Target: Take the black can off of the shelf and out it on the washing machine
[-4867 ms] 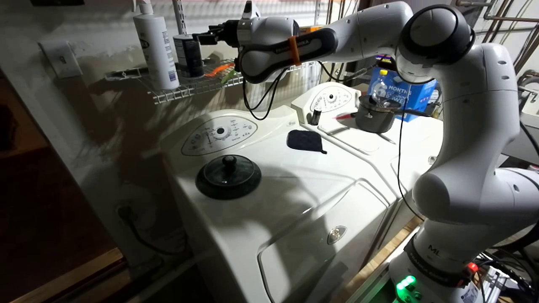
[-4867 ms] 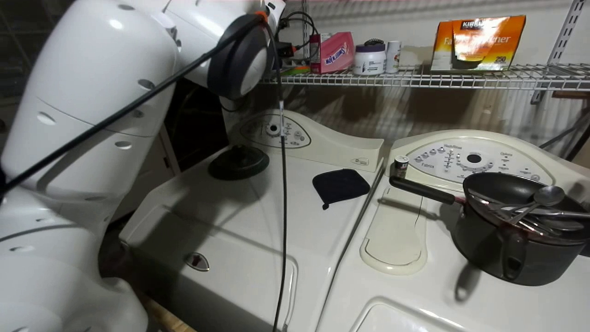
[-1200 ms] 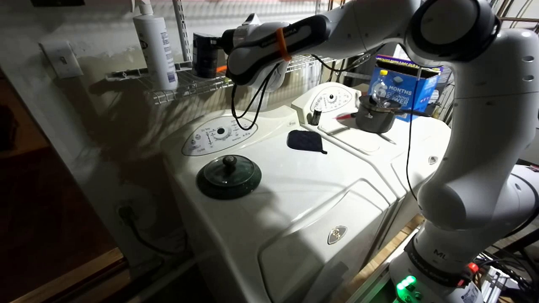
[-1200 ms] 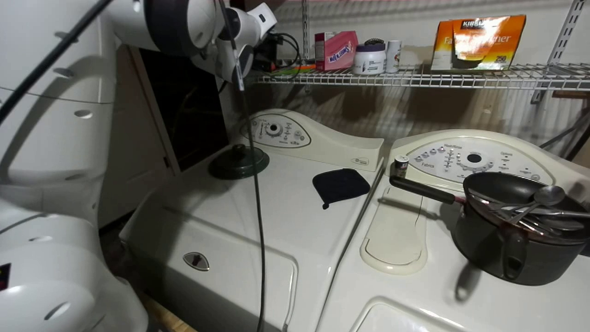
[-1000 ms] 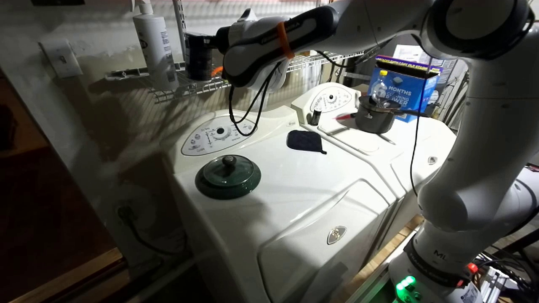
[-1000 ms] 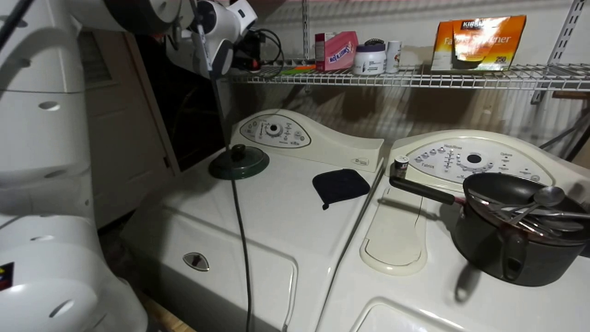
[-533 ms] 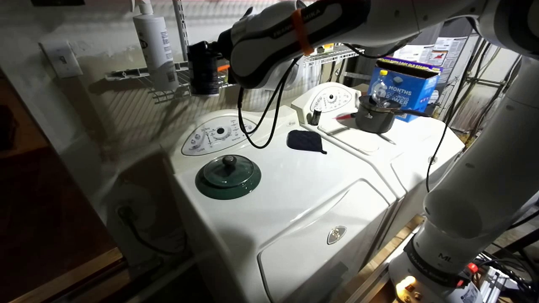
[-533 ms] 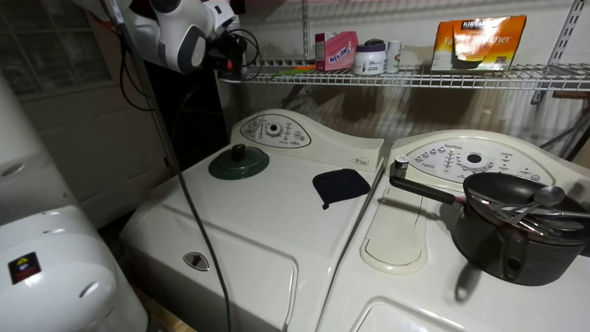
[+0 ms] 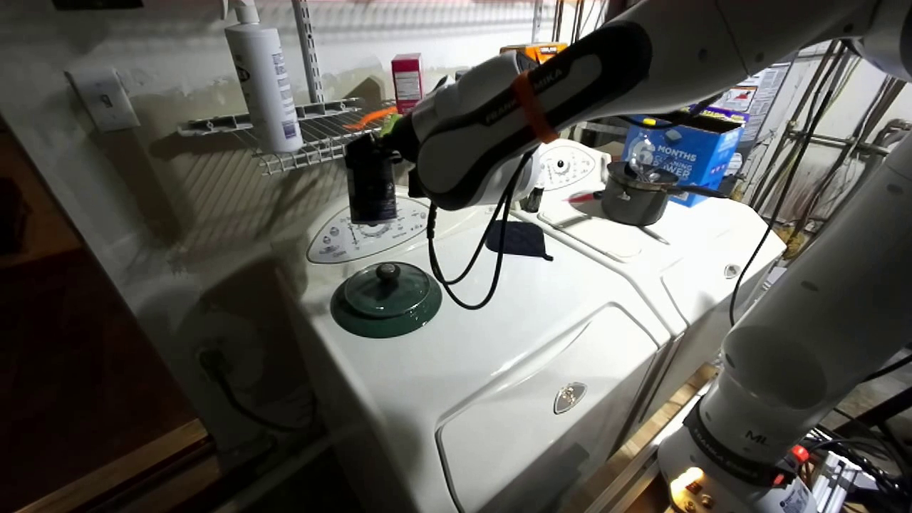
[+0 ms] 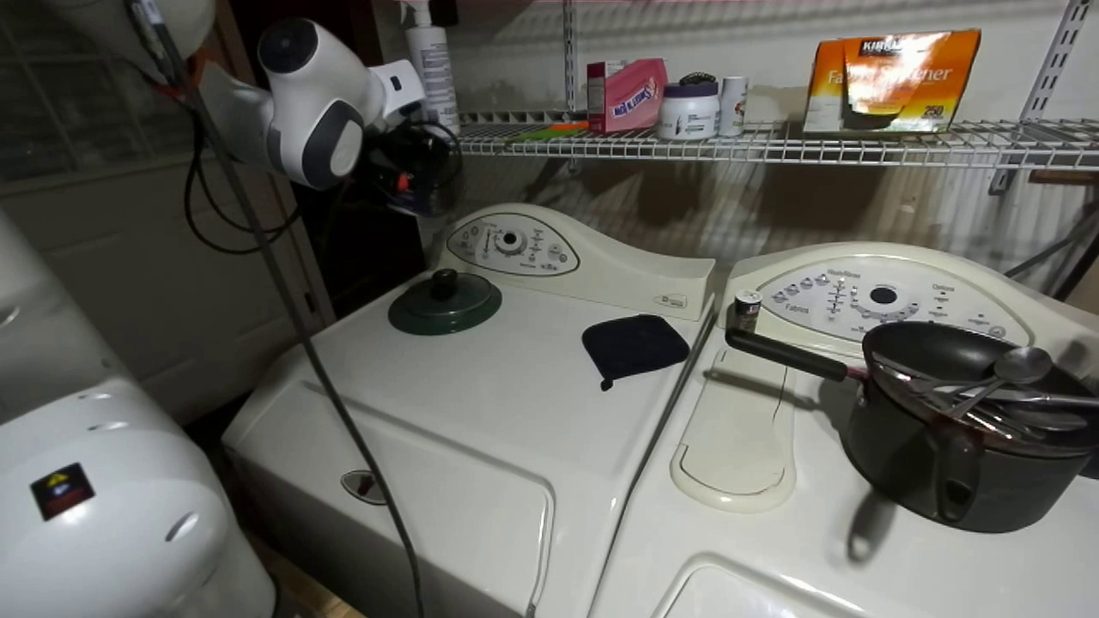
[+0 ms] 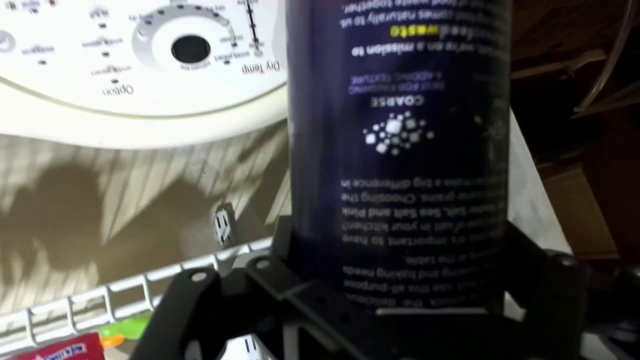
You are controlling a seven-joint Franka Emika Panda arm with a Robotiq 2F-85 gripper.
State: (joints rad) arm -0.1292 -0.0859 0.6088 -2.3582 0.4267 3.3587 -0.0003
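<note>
the black can (image 9: 372, 189) comes down off the shelf (image 10: 755, 148). our gripper (image 11: 398, 235) pinches it high, likely so we can land it on the washing machine (image 9: 491, 331).

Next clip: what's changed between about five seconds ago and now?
The hand has taken hold of the black salt can and brought it off the wire shelf and down toward the laundry machine; it hangs in the air. The base light turned from green to amber, and the Sweet'N Low box shifted slightly rightward in an exterior view. Unmoved: white spray bottle, green-rimmed glass lid, dark potholder.
</note>
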